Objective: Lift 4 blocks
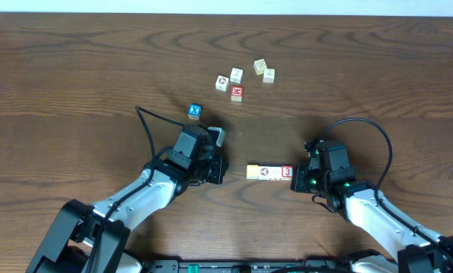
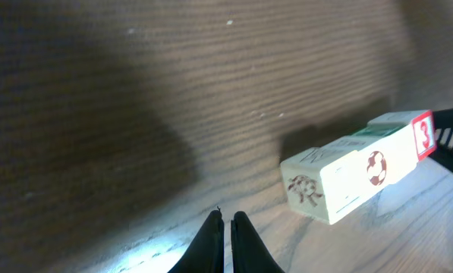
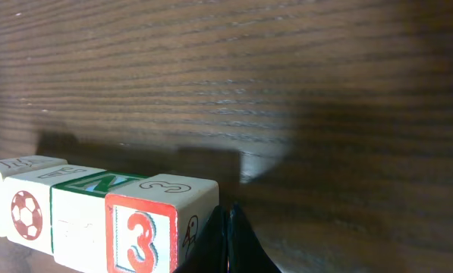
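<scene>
At lower centre of the overhead view, four blocks [image 1: 270, 173] are laid end to end on the grained wooden table [image 1: 74, 68]: smooth square cubes, a red "3" at the right end. Both claws are pinched shut, the right gripper [image 1: 300, 180] just beside the "3", the left gripper [image 1: 217, 168] near the pale end. A two-sided squeeze seems prepared, and even inward pressure is called for before lifting. Farther up, a blue cube [image 1: 194, 111] and loose cubes [image 1: 241, 80] are seen.
</scene>
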Controlling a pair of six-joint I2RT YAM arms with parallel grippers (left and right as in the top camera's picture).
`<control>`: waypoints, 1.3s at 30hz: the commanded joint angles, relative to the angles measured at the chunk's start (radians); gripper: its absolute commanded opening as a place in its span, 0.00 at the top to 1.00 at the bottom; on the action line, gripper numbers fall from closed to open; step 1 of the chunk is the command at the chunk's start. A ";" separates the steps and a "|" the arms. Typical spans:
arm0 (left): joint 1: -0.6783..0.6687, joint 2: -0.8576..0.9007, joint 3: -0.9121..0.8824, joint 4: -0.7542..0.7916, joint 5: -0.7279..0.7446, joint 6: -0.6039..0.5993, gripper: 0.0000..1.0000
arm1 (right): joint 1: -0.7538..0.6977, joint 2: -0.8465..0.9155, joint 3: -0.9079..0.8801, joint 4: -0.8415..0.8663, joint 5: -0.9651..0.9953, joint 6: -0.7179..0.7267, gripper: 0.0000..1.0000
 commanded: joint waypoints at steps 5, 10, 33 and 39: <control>-0.052 0.003 0.005 0.060 -0.026 -0.043 0.93 | -0.003 0.030 -0.008 0.025 -0.094 -0.074 0.99; -0.095 0.013 0.005 0.060 -0.067 -0.045 0.93 | -0.003 0.030 -0.008 0.023 -0.094 -0.077 0.99; -0.117 0.061 0.005 0.053 -0.148 -0.248 0.93 | -0.003 0.030 -0.008 0.030 -0.110 -0.076 0.99; -0.117 0.061 0.005 0.055 -0.112 -0.246 0.92 | -0.003 0.030 -0.008 0.031 -0.110 -0.076 0.99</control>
